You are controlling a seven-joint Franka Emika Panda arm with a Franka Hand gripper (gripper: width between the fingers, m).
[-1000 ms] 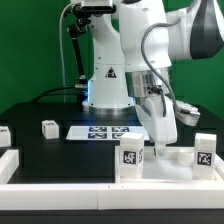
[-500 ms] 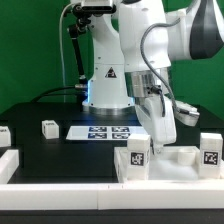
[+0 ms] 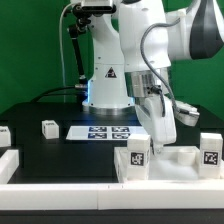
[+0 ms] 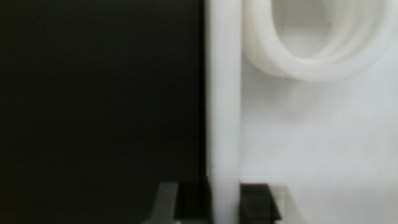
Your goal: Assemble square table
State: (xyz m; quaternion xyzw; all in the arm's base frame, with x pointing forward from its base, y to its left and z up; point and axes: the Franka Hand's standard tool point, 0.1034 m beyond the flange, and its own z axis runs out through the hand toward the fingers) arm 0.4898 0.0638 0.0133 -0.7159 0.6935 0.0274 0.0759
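Note:
The white square table top [image 3: 178, 166] lies at the front on the exterior view's right, against the front rail. Two tagged white legs stand up from it, one [image 3: 136, 156] toward the left and one [image 3: 210, 150] at the right. My gripper [image 3: 160, 146] comes down between them. In the wrist view its dark fingers [image 4: 173, 203] straddle the top's raised white edge [image 4: 222, 110], and the gripper [image 4: 217, 205] is shut on it. A round socket ring [image 4: 320, 50] shows on the top. Two loose legs [image 3: 48, 128] [image 3: 3, 134] sit at the left.
The marker board [image 3: 104, 131] lies flat mid-table in front of the arm's base [image 3: 108, 85]. A long white border rail [image 3: 60, 186] runs along the front, with another piece [image 3: 6, 160] at the left. The table surface is black.
Between one second ago and half a second ago, the table top with its two legs slid a little to the exterior view's right as my gripper closed. Since then nothing has visibly moved.

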